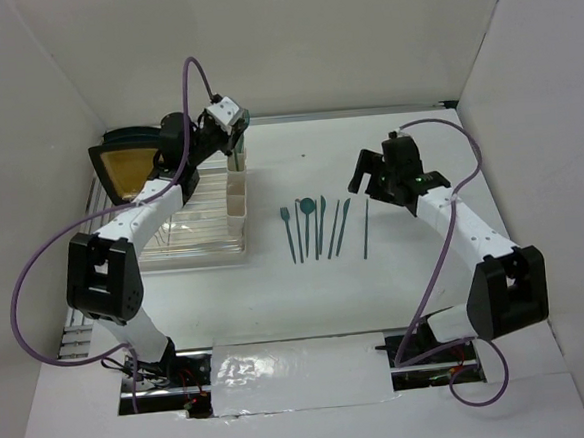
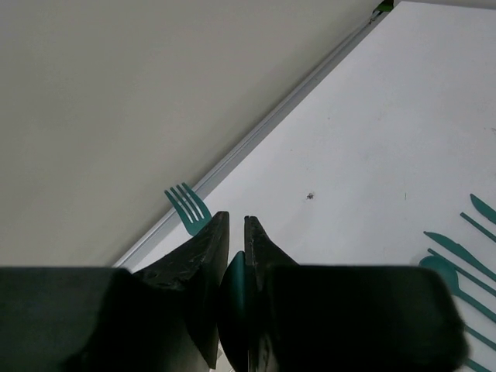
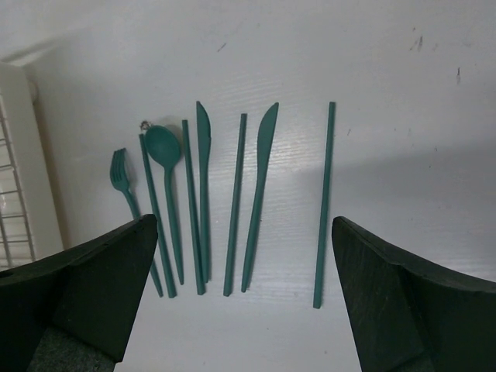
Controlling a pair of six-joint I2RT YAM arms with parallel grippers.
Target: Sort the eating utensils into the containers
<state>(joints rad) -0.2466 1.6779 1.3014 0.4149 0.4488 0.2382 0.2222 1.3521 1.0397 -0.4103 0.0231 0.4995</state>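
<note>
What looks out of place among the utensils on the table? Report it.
Nothing spilled or broken. One teal stick lies alone on the table, apart from the nearest knife, while the rest lie packed together.

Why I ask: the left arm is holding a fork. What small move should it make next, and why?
Probably ease the left gripper straight down toward the containers before opening. Its jaws are shut on a fork, tines poking out beside the fingers, and the top view shows it over the far end of the cream row, seemingly above the cups.
</note>
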